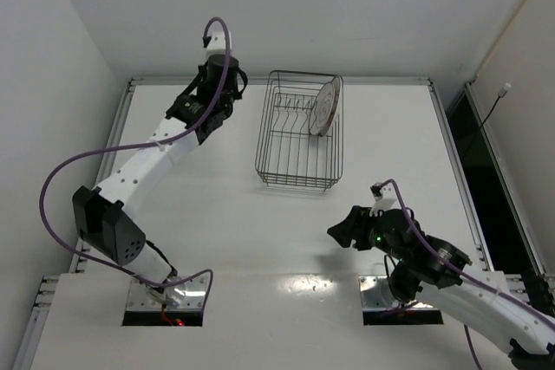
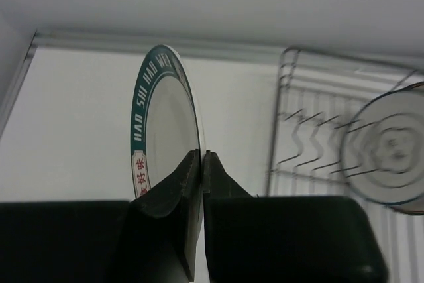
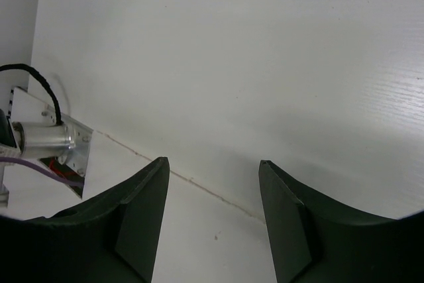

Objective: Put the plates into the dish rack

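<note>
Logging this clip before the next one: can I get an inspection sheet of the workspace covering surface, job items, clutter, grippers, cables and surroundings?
Surface: white table, carrying only the rack.
Job's things: dish rack at the far middle. A white plate with grey rings stands on edge in its far right part. A green-rimmed plate is held on edge left of the rack. A third, brown-edged plate stands right behind the grey-ringed one.
Clutter: nothing seen.
Grippers: left gripper shut on the green-rimmed plate's rim. Right gripper open, holding nothing, over the near table.
Cables: purple cable looped along each arm, apart from the rack.
Surroundings: white walls; dark gap beyond the table's right edge.
</note>
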`<control>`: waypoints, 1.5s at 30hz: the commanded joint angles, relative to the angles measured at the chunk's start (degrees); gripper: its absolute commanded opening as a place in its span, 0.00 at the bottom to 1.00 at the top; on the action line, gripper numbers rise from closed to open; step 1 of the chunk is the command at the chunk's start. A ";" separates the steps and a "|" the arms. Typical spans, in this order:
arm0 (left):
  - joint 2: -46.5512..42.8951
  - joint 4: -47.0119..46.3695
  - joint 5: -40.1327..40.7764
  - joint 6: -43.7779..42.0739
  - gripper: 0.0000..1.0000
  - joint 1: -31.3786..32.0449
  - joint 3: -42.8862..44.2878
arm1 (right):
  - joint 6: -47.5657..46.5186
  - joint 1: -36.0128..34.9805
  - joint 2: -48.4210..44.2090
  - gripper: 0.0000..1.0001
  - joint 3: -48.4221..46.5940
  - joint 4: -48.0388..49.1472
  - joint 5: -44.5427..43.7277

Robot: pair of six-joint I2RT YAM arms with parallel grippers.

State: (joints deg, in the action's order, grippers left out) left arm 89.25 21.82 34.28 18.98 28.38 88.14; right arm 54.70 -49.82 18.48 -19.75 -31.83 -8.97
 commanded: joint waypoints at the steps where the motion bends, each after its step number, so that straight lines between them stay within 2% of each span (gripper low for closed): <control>1: -0.75 -3.16 -0.09 -0.34 0.00 4.48 8.88 | 1.11 -0.36 -0.81 0.54 -0.91 1.16 -0.96; 2: -0.75 -5.45 -1.31 -1.92 0.00 5.53 9.94 | 1.11 -0.36 -0.81 0.54 -0.91 1.16 -0.96; 4: -0.22 -13.51 -9.64 -2.46 0.00 6.95 11.27 | 1.11 -0.36 -1.42 0.54 -0.91 0.55 -0.96; 6: 0.56 -18.55 -16.67 -0.54 0.00 7.65 12.67 | 1.11 -0.36 -1.96 0.54 -0.91 0.55 -0.96; 7: 1.35 -22.23 -23.32 0.52 0.00 7.65 13.28 | 1.11 -0.36 -1.96 0.54 -0.91 0.55 -0.96; 10: 4.69 -27.69 -32.40 5.35 0.00 7.65 13.82 | 1.11 -0.36 -2.48 0.54 -0.38 0.55 -0.96; 13: 7.77 -36.03 -36.82 9.75 0.00 7.65 12.32 | 1.11 -0.36 -3.01 0.54 -0.38 0.02 -0.96; 16: 11.71 -39.04 -40.07 14.13 0.00 6.60 11.79 | 1.11 -0.36 -3.54 0.54 -0.38 0.02 -0.96; 24: 19.11 -44.68 -40.70 18.19 0.00 6.07 9.51 | 1.11 -0.36 -5.21 0.54 0.15 -0.51 -0.96; 36: 23.69 -46.61 -37.72 18.19 0.00 6.07 7.84 | 1.11 -0.36 -5.21 0.54 0.68 -0.51 -1.49; 45: 25.27 -45.47 -35.34 15.03 0.00 6.07 7.31 | 1.11 -0.36 -5.21 0.54 0.68 -0.51 -1.49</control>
State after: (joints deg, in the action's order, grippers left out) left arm 114.91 -18.50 -2.33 35.20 35.05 95.22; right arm 55.29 -49.91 13.67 -19.29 -33.34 -9.87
